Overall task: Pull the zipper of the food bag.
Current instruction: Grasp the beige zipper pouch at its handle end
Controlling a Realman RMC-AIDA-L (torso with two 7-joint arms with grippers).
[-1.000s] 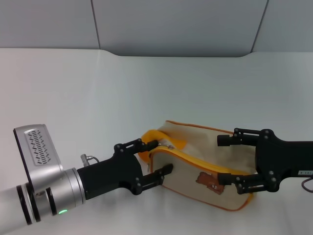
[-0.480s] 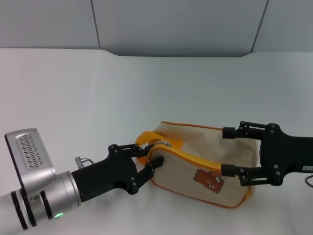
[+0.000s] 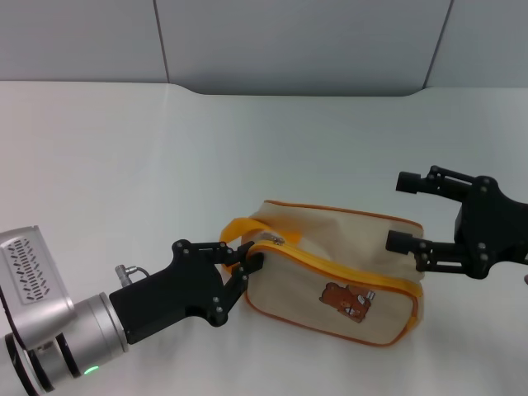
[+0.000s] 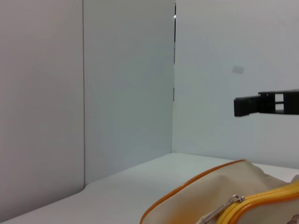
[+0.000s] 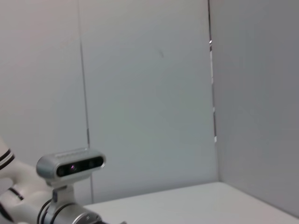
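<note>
The food bag (image 3: 338, 280) lies on the white table (image 3: 165, 165).

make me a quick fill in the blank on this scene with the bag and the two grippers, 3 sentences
1. The left gripper has its jaws closed at the end of the food bag that carries the yellow-orange ____.
2. The right gripper has its jaws ____ and is off the bag.
3. The small brown print on the bag's side shows a ____.

Missing words: strap handle; open; bear
</note>
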